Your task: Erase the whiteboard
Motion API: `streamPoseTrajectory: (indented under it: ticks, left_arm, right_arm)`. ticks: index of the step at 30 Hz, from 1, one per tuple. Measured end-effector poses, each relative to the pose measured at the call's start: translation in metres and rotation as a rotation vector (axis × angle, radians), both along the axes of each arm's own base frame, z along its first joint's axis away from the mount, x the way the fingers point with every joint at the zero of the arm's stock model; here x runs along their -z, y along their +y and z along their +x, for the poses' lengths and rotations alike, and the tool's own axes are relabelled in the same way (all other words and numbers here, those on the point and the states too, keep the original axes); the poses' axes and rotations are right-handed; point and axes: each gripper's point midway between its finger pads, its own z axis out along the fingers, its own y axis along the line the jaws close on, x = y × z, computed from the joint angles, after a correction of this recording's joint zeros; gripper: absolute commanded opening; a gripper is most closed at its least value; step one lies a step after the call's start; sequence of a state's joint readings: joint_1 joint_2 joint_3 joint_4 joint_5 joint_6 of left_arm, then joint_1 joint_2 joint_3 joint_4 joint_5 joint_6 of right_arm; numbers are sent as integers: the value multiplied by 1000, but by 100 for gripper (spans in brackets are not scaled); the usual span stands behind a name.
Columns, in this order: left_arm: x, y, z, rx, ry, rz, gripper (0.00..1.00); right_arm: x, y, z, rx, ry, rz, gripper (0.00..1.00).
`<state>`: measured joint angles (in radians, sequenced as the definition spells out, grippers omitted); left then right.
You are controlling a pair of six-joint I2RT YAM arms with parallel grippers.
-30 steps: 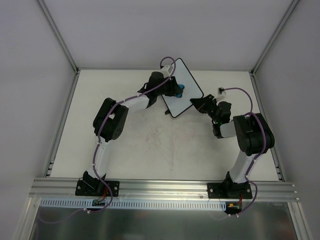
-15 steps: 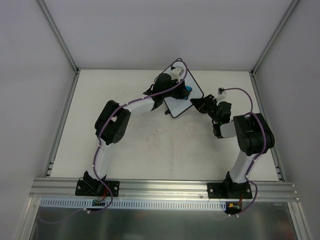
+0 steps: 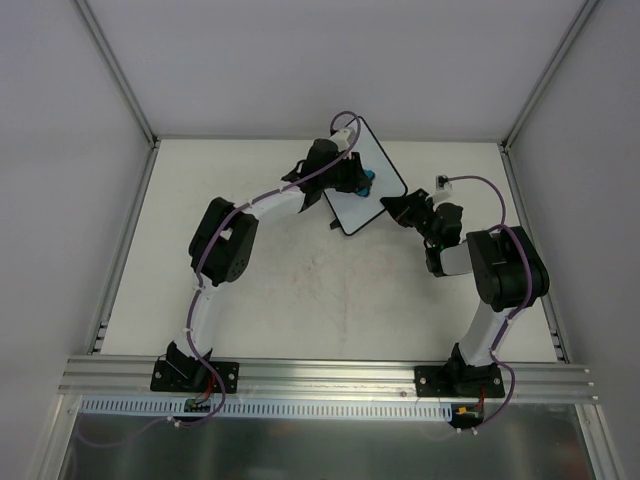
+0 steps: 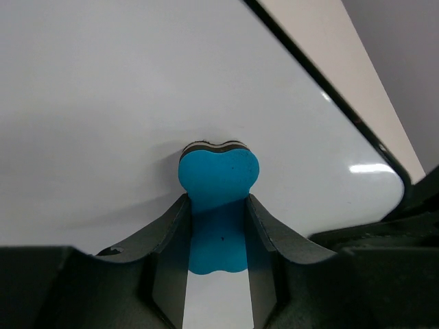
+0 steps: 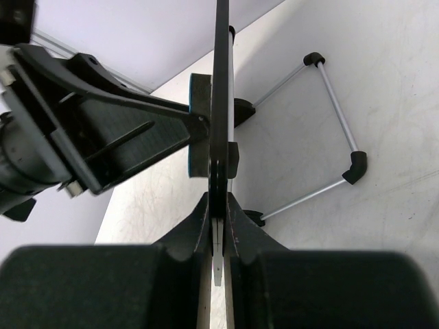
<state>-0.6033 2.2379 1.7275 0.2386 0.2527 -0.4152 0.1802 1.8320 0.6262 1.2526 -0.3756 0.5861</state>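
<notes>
The whiteboard (image 3: 368,196) is a small white board with a thin black frame, propped up at the back middle of the table. Its face fills the left wrist view (image 4: 137,103) and shows no marks there. My left gripper (image 3: 358,176) is shut on a blue eraser (image 4: 218,199) and presses its felt edge against the board. My right gripper (image 3: 398,208) is shut on the board's right edge; in the right wrist view the board (image 5: 221,89) shows edge-on between my fingers (image 5: 195,226).
A wire stand (image 5: 329,130) with black corner caps lies behind the board on the scuffed white table (image 3: 330,290). Grey walls and metal posts enclose the back and sides. An aluminium rail (image 3: 330,375) runs along the near edge.
My left gripper with the eraser swept down and right across the board, then came back up and left a little. The right arm and the board stayed still.
</notes>
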Motion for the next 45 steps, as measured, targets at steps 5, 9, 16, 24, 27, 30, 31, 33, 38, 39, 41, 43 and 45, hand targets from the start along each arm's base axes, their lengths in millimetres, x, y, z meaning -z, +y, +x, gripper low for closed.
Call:
streamPoseTrajectory:
  ticks: [5, 9, 16, 24, 27, 30, 31, 33, 38, 39, 41, 43, 45]
  left_arm:
    - [18, 33, 23, -104, 87, -21, 26]
    - [31, 55, 38, -169, 142, -40, 25]
    - [33, 61, 42, -194, 180, -70, 26]
    - [38, 74, 46, -196, 191, -87, 28]
    - [44, 87, 48, -208, 224, -95, 28]
    - [53, 105, 54, -237, 274, -110, 28]
    - [57, 111, 56, -248, 289, -114, 28]
    - [60, 115, 57, -242, 317, -139, 28]
    - [56, 110, 61, -226, 313, -154, 28]
    - [56, 110, 61, -220, 313, -156, 28]
    - [54, 109, 62, -210, 307, -165, 28]
    - [50, 108, 64, -199, 292, -177, 28]
    - [44, 105, 65, -176, 272, -193, 28]
  right_arm:
    - [0, 0, 0, -2, 0, 0, 0]
    - [0, 1, 0, -4, -1, 0, 0]
    - [0, 1, -1, -5, -2, 0, 0]
    - [-1, 1, -1, -8, -5, 0, 0]
    - [-1, 2, -1, -9, -7, 0, 0]
    - [-1, 2, -1, -10, -8, -1, 0]
    - [-2, 2, -1, -10, -8, 0, 0]
    - [-2, 3, -2, -17, -10, -1, 0]
    - [-3, 4, -2, -17, -14, -1, 0]
    - [-3, 4, -2, -16, -14, -1, 0]
    - [-2, 4, -2, -16, -14, -2, 0]
    - [-2, 4, -2, -17, -14, -1, 0]
    - [-2, 4, -2, -18, -14, -1, 0]
